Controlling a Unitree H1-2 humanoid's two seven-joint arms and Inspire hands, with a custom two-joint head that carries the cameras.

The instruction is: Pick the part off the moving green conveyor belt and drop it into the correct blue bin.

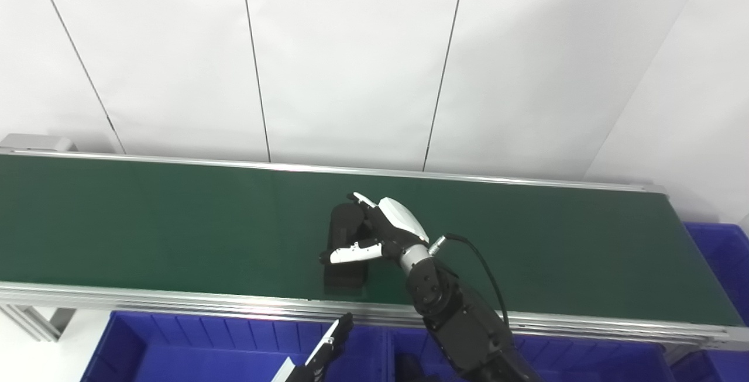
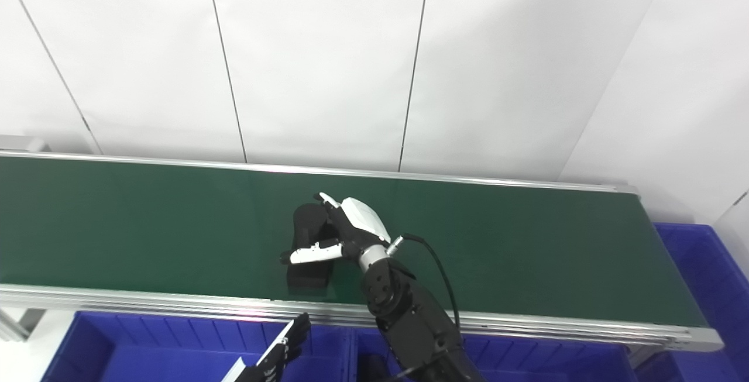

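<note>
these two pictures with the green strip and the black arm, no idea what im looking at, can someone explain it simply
Both pictures come from two cameras side by side on a humanoid robot's head, so they show one scene from slightly different spots. The long green strip is a conveyor belt running along a white wall. Blue bins sit below its near edge, and another stands at the far right end. The black arm ends in the robot's right hand, which is curled around a dark black part on the belt. The part is not lifted yet. Only the fingertips of the left hand peek in at the bottom, over a bin.
</note>
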